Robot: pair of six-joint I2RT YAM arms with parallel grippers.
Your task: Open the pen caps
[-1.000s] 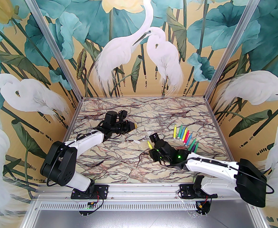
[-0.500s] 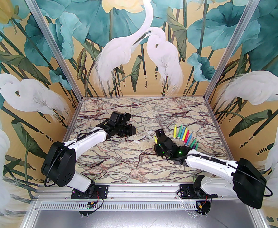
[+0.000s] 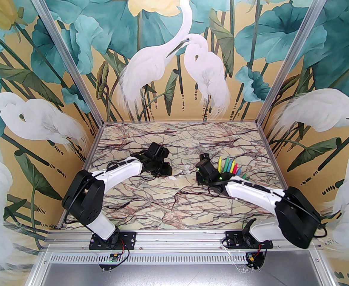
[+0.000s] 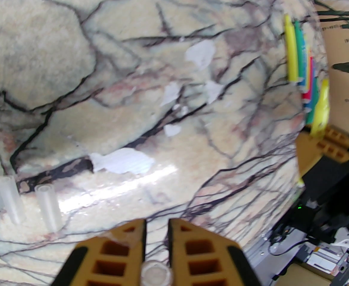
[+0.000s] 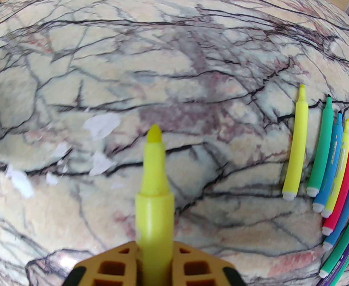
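ARMS AT WORK ON THE PENS: The right fingers (image 5: 131,250) clamp tight on the barrel of a yellow pen (image 5: 155,189). Its bare felt tip points straight ahead of them over the marble-patterned desk (image 5: 103,55).

Ahead and to their right, well apart from the held pen, a row of pens (image 5: 329,165) lies side by side on the desk. Yellow lies nearest, then green, blue, lime, pink and blue, with more green and purple at the frame's edge. Their tips point away, their white butt ends face the fingers, and every tip in view is uncapped.

The left fingers (image 4: 141,231) are drawn almost together on a small clear tube lodged deep between them. It is seen end-on and blurred, and is apparently a pen cap (image 4: 156,274).

Just ahead and to their left, three loose caps (image 4: 47,208), pale and see-through, lie side by side on the desk, the two leftmost touching. Farther ahead, white patches (image 4: 120,161) mark the desk. Seen from above, these patches lie between the two sets of fingers, which are apart near mid-desk.
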